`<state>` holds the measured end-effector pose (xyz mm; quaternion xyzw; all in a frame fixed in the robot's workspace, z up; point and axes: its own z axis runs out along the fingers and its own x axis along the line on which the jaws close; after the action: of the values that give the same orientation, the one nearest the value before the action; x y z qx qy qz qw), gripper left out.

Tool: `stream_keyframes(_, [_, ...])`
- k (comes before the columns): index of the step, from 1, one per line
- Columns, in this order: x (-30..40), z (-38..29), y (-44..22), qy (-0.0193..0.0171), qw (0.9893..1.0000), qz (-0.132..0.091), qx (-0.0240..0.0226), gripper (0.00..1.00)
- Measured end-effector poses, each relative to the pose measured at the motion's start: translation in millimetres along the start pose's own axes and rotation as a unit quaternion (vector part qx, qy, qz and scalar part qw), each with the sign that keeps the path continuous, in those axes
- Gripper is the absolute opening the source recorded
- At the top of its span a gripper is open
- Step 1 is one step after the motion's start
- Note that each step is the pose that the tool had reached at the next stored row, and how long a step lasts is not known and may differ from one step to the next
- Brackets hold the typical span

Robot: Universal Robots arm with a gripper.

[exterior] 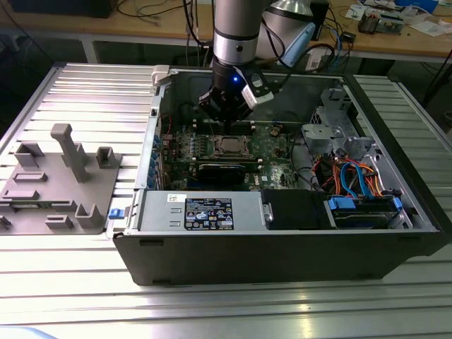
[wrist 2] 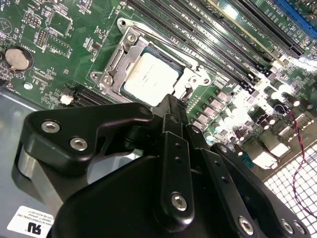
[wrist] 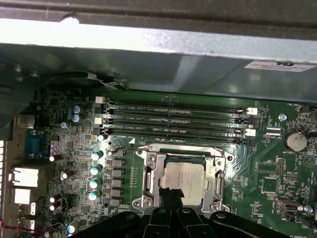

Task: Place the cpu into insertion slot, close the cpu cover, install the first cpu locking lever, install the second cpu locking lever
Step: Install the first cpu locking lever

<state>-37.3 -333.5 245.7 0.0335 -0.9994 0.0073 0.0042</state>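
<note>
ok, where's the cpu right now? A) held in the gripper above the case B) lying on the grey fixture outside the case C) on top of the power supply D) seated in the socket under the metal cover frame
D: in both wrist views the cpu lies in the socket with the cover frame down around it, and the gripper is just above its edge.

The dull silver square cpu (wrist: 184,177) sits in the grey-rimmed insertion slot (wrist: 148,171) with the thin silvery cpu cover (wrist: 218,173) down around it. The black end effector (exterior: 224,119) hangs just above, inside the open black computer case (exterior: 282,254) on the ribbed metal bench (exterior: 92,92).
</note>
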Motion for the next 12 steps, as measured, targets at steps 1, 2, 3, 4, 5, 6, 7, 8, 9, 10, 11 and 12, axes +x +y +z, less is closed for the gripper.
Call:
stream_keyframes(1, [0.0,0.0,0.0,0.0000,1.0000,0.000,0.0000,0.11])
stream_keyframes(2, [0.1,-0.1,0.0,0.0000,1.0000,0.000,0.0000,0.11])
stream_keyframes(3, [0.1,-0.1,0.0,0.0001,1.0000,0.000,0.0003,0.11])
stream_keyframes(4, [0.4,-0.1,0.0,0.0001,1.0000,0.000,0.0005,0.11])
stream_keyframes(5, [0.6,-0.1,0.1,0.0000,1.0000,0.000,0.0005,0.11])
stream_keyframes(6, [0.8,-0.1,0.1,0.0000,1.0000,0.000,0.0005,0.11])
stream_keyframes(7, [1.0,-0.1,0.1,-0.0001,1.0000,0.000,0.0004,0.11])
stream_keyframes(8, [1.3,-0.2,0.1,-0.0001,1.0000,0.000,0.0005,0.11])
stream_keyframes(9, [1.5,-0.1,0.1,-0.0001,1.0000,0.000,0.0005,0.11])
stream_keyframes(10, [1.5,-0.1,0.1,-0.0001,1.0000,0.000,0.0005,0.11])
stream_keyframes(11, [1.8,-0.1,0.1,-0.0001,1.0000,0.000,0.0004,0.11])
stream_keyframes(12, [1.9,-0.1,0.1,-0.0001,1.0000,0.000,0.0005,0.11])
